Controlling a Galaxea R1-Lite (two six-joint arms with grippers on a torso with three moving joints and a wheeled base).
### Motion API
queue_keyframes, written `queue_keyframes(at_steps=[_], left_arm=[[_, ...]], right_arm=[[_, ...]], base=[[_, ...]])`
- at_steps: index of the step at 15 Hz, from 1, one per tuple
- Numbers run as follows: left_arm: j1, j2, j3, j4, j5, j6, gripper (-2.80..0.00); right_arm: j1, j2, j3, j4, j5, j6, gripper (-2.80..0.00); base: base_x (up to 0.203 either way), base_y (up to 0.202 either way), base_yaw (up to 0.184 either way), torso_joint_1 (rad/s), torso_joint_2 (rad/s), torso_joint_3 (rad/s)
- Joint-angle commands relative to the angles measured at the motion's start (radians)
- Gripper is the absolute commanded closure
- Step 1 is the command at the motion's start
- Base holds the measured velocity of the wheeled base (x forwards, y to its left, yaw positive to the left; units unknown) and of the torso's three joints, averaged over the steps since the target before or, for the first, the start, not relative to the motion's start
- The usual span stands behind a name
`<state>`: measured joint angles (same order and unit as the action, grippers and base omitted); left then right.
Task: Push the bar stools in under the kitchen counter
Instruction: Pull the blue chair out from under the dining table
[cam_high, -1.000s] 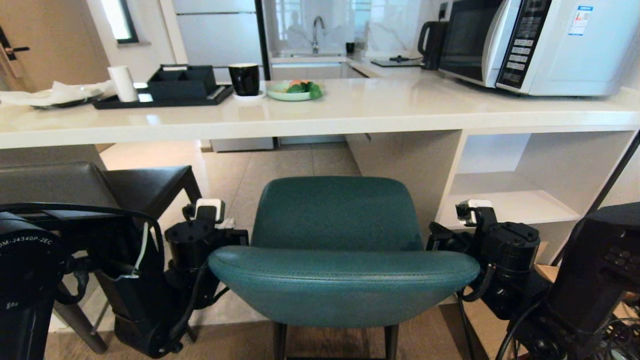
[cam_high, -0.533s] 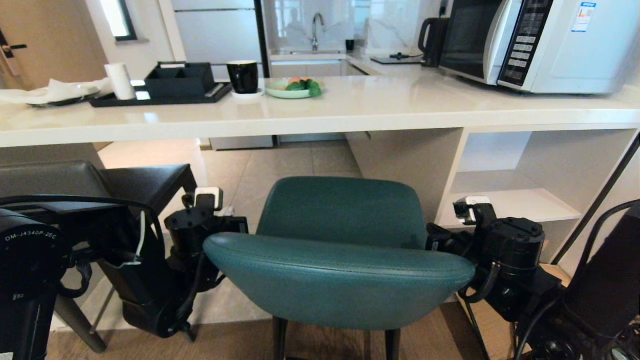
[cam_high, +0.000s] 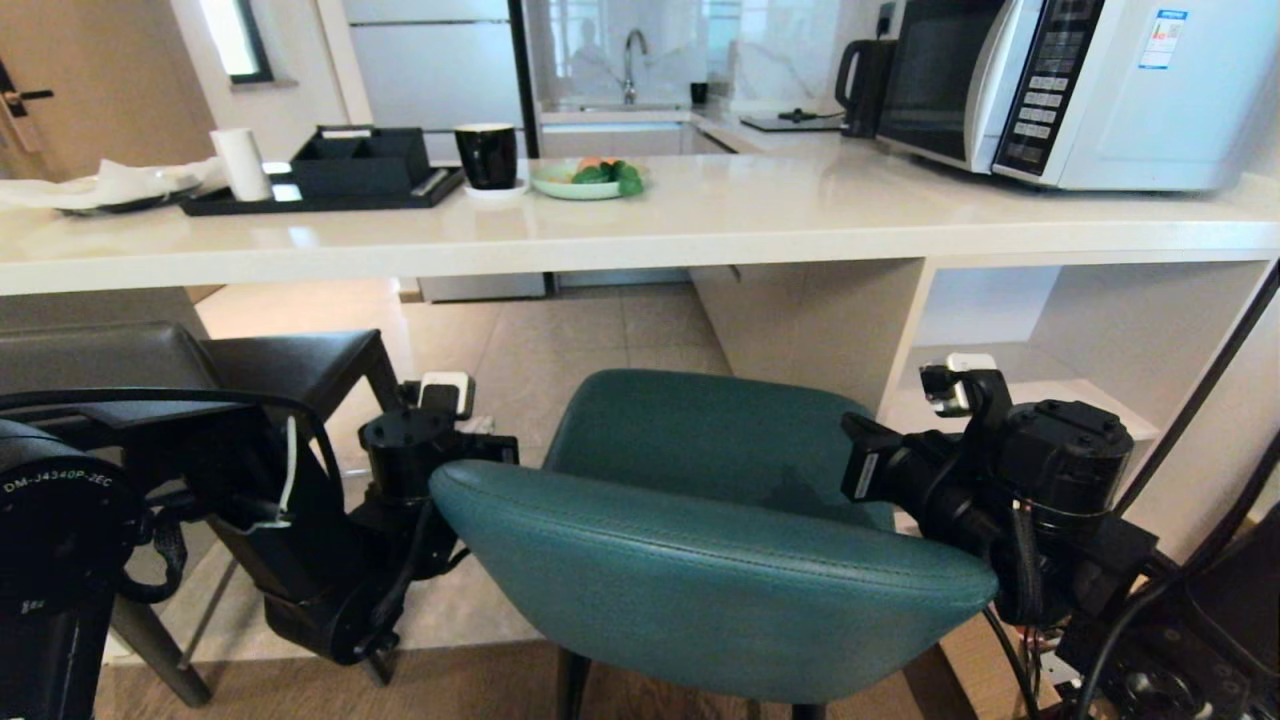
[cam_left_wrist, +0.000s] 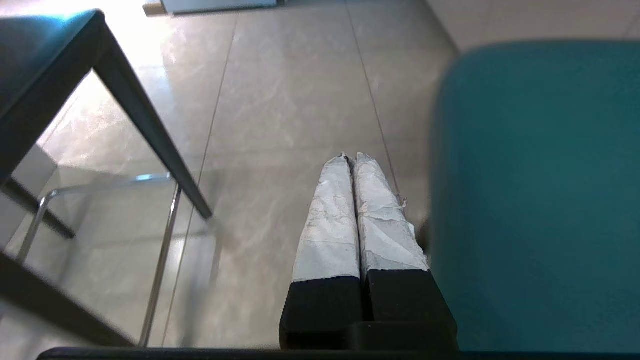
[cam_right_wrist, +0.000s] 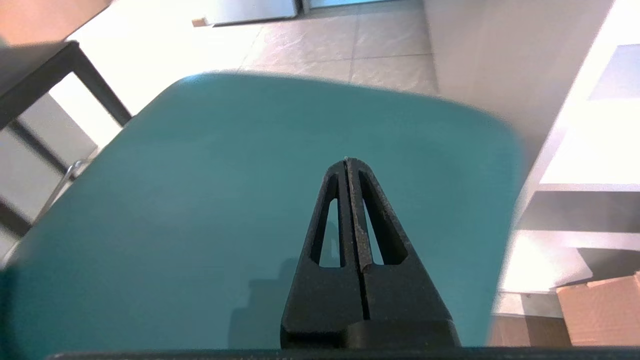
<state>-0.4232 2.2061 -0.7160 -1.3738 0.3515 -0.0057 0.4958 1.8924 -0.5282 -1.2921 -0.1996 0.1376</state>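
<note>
I've got both grippers pinched closed, empty: left gripper (cam_left_wrist: 350, 157) beside the teal leather curved-back stool (cam_high: 700, 500), right gripper (cam_right_wrist: 346, 161) over its seat, short of the glossy white counter (cam_high: 640, 230).

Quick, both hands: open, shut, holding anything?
Left hand: shut, empty, beside the teal stool.
Right hand: shut, empty, over the stool's seat.

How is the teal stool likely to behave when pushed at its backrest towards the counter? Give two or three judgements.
The teal stool probably slides before it tips, though it is tall, on thin legs, and a backrest push lands high. Its smooth padded leather may let the shut left pincer slip. On the glossy tile the legs should slide fairly easily.
</note>
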Motion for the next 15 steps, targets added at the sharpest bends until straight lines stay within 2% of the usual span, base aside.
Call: queue_keyframes(at_steps=[1, 6, 12, 15], left_arm=[[-0.008, -0.043, 0.05, -0.011, 0.003, 0.0, 0.0], [-0.01, -0.13, 0.16, -0.015, 0.002, -0.003, 0.0], [-0.016, -0.218, 0.203, -0.009, 0.003, -0.005, 0.0], [-0.016, -0.195, 0.196, -0.01, 0.004, -0.005, 0.0]], right_arm=[[-0.013, 0.051, -0.014, 0.002, -0.008, 0.006, 0.0], [-0.08, 0.159, -0.09, -0.004, -0.009, 0.021, 0.0], [-0.149, 0.269, -0.155, -0.007, -0.016, 0.071, 0.0], [-0.161, 0.306, -0.153, -0.044, -0.017, 0.073, 0.0]], base=[[0.0, 0.0, 0.0, 0.0, 0.0, 0.0], [0.0, 0.0, 0.0, 0.0, 0.0, 0.0], [0.0, 0.0, 0.0, 0.0, 0.0, 0.0], [0.0, 0.0, 0.0, 0.0, 0.0, 0.0]])
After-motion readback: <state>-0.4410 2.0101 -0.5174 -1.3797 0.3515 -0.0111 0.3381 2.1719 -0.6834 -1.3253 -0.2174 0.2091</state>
